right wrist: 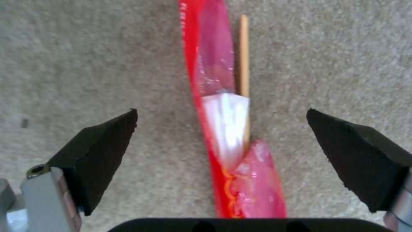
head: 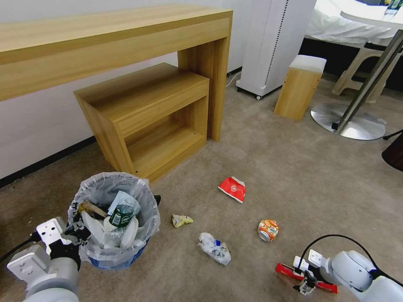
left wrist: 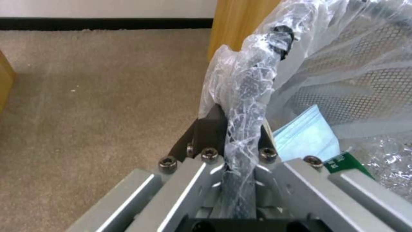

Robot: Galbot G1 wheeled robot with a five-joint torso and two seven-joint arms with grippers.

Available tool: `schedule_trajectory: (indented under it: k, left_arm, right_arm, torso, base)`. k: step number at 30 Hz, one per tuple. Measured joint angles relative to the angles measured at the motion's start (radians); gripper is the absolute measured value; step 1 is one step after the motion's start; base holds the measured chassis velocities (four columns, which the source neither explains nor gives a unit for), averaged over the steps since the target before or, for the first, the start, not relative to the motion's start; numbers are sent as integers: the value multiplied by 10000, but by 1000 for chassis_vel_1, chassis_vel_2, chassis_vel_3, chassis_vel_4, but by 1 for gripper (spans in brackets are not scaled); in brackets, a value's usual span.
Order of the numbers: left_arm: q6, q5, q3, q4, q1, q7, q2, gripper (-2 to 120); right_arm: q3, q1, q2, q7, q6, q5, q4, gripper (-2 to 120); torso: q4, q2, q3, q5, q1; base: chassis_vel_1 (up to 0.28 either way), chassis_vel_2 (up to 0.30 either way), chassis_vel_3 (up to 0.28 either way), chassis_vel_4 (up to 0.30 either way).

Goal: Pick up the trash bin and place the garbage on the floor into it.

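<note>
Beige carpet (right wrist: 86, 64): red wrapper (right wrist: 214, 80) between spread right end effector (right wrist: 221, 129) fingers.

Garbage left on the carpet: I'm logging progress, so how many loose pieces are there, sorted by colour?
Red: 2, crumpled wrapper and long wrapper under the open right gripper
Orange: 1, can
Yellowish: 1, scrap
White: 1, crumpled bag
Wood: 1, stick
Total: 6

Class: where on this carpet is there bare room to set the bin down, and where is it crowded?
Bare carpet lies between the red carton, the wooden stool and the round table base. Crowded: the strip from the trash bin across to the orange can.
</note>
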Motion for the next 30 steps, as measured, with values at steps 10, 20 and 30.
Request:
schedule_trajectory:
  k: [10,20,30]
  left_arm:
    - [-2,17,-20,163,-118,0,16,1]
    - [-2,-1,-41,288,-222,1,84,1]
    - [-1,-11,-46,336,-255,6,112,1]
  right_arm:
    - [-247,334,214,68,250,-72,-451,89]
    - [-375,386,377,117,377,-238,-685,55]
    - [-387,386,518,127,542,-305,-798,21]
  torso:
    - [0,0,0,0,0]
    - [0,0,0,-1,0]
    - [-6,1,-1,-12,0]
  base:
    - [0,0,0,0]
    - [0,0,0,0]
    - [0,0,0,0]
